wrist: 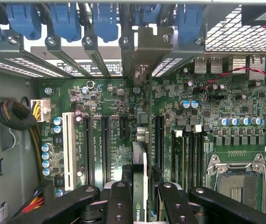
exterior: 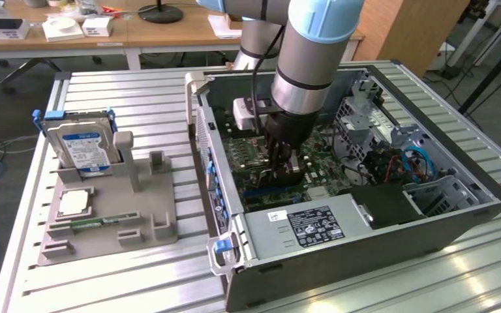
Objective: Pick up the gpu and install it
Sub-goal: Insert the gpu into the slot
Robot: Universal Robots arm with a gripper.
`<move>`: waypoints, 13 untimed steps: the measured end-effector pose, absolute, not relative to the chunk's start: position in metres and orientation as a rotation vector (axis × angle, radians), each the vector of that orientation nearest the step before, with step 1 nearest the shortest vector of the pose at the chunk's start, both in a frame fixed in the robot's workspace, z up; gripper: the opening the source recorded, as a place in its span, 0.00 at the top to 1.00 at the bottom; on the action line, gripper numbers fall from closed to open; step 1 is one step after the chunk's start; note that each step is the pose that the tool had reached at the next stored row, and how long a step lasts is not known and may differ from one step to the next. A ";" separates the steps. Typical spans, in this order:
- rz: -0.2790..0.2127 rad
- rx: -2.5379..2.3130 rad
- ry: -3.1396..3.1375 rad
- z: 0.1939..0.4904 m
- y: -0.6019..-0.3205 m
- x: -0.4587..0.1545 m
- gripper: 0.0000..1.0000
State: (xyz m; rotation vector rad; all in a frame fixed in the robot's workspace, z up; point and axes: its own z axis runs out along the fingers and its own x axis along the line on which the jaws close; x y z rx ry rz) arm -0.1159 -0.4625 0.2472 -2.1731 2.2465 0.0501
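Here the tool (wrist: 140, 198) is clenched on the gpu (wrist: 140, 172), which stands on its edge inside the open computer case (exterior: 459, 222) — directly above the green motherboard (wrist: 109, 93), in line with a black expansion slot (wrist: 159, 140). Outside the case, on the desk (exterior: 102, 287), a grey holder (exterior: 137, 215) carries a hard drive (exterior: 78, 145) and a CPU chip (exterior: 75, 201).

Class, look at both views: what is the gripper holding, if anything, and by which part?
The gripper holds the gpu edge-on by its upper edge, fingers on both broad faces, above the motherboard slots.
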 end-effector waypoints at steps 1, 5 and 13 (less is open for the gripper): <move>0.050 -2.173 2.246 0.247 -0.463 -0.116 0.74; 0.050 -2.173 2.247 0.246 -0.463 -0.116 0.74; 0.050 -2.173 2.246 0.246 -0.463 -0.116 0.74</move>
